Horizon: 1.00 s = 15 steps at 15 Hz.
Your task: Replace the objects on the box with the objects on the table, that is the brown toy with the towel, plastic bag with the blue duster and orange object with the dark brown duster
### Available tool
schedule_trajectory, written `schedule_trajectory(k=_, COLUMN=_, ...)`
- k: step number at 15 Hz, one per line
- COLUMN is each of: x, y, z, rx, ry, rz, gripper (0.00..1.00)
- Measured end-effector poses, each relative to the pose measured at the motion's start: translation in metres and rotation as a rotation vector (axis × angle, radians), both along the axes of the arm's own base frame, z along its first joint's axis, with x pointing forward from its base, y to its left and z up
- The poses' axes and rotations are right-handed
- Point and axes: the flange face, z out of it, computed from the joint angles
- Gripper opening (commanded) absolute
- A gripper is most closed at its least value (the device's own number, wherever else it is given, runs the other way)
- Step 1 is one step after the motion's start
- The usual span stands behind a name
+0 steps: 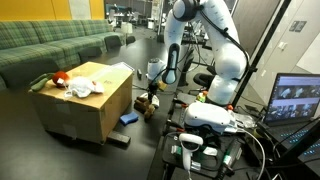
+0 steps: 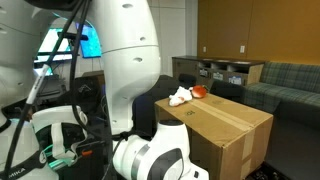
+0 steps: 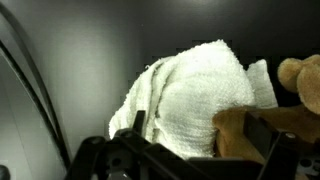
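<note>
The towel (image 3: 190, 100) lies bunched on the dark surface (image 3: 90, 70) directly ahead of my jaws, which stand wide open and empty. The brown toy (image 3: 300, 80) presses against it on their right. Closing now could pinch toy with cloth, or snag one loose fold.

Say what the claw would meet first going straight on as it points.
Probably the towel, dead ahead of the open claw in the wrist view; the brown toy lies off to one side. Depth is unclear.
</note>
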Motion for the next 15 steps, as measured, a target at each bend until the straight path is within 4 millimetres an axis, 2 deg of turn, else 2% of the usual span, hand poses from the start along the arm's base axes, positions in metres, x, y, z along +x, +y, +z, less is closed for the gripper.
schedule_trajectory(k=10, x=-0.003, y=-0.031, z=-0.011, rx=-0.035, ry=0.012, rz=-0.036, gripper=1.00)
schedule_trajectory(k=15, x=0.001, y=-0.027, z=-0.011, rx=-0.034, ry=0.007, rz=-0.023, gripper=1.00)
